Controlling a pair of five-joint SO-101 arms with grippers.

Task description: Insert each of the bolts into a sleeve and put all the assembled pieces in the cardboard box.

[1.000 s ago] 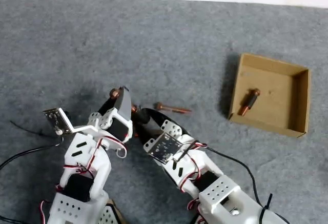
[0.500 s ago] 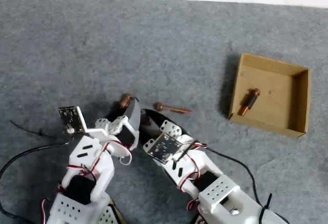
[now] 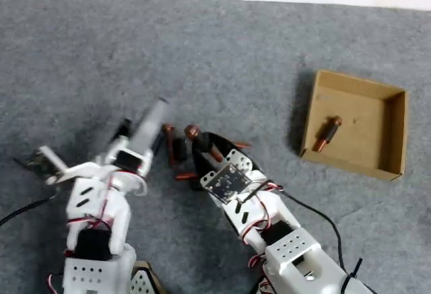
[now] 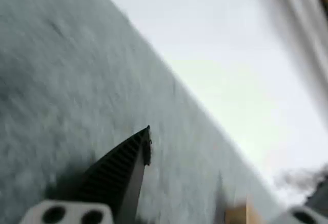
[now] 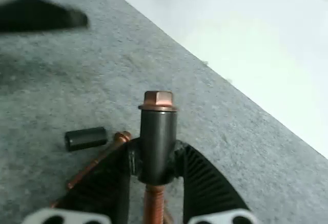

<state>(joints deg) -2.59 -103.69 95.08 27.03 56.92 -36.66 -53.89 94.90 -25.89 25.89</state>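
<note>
Left wrist view: the left gripper, black and ribbed, rose from a white mount with two round holes and tapered to a point over the grey, carpet-like surface. The surface's far edge ran diagonally, with a pale wall beyond it. A small tan patch near the gripper could not be identified.

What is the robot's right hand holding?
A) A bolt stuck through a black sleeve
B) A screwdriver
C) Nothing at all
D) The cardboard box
A: in the right wrist view, the right gripper has its fingers clamped on a black sleeve, with a copper bolt through it, head above the sleeve and shank below.
</note>
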